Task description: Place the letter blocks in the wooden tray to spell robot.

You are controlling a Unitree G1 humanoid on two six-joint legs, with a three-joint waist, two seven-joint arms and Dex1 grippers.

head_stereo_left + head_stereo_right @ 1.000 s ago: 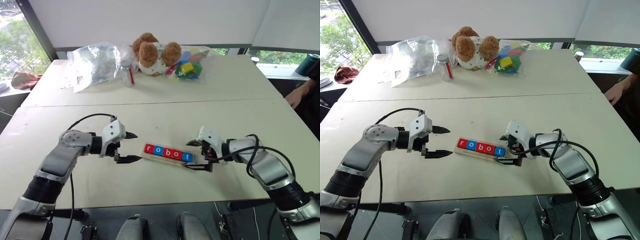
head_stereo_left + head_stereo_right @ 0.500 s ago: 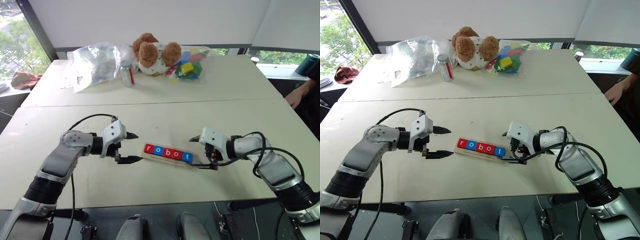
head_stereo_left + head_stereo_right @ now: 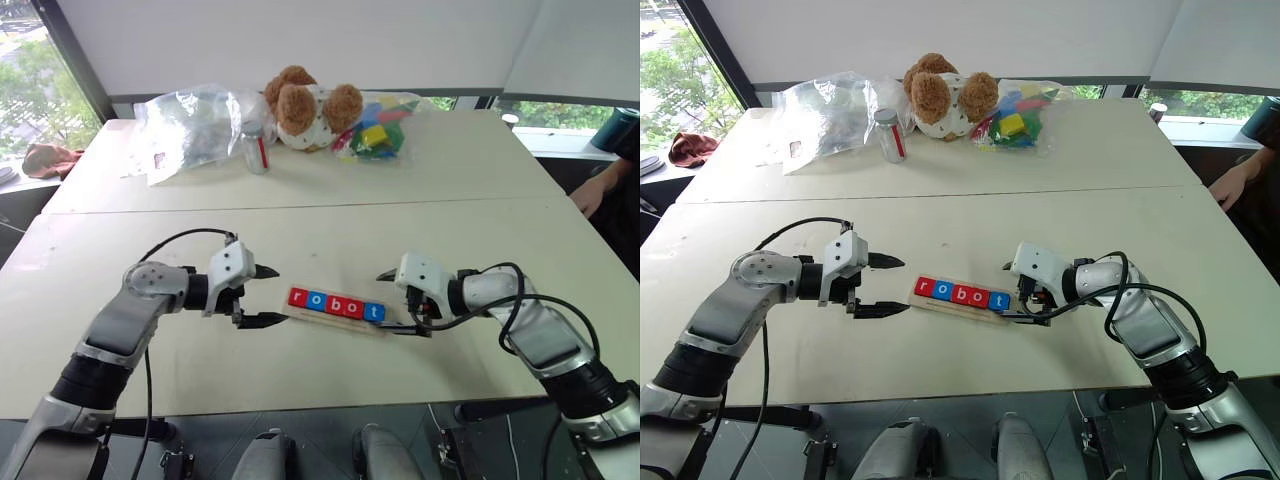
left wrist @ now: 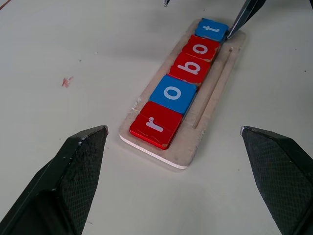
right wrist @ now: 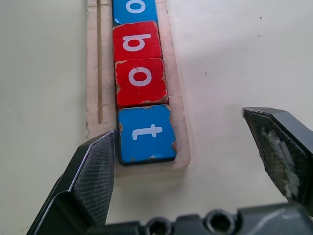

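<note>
Letter blocks (image 4: pixel 178 93) already spell robot in the wooden tray (image 4: pixel 213 83) (job apparently done), so left gripper (image 3: pixel 262 296) and right gripper (image 3: pixel 397 301) flank it wide, empty

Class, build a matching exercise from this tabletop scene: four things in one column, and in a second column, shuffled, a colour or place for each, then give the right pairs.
Column one:
1. The r tile
2. The t tile
3. The teddy bear
4. The left gripper

Column two:
A. Blue, at the tray's end nearest the right gripper
B. On the far table, beside the bag of coloured blocks
C. Red, first in the wooden tray
D. Open, at the tray's r end

Pairs: 1-C, 2-A, 3-B, 4-D
</note>
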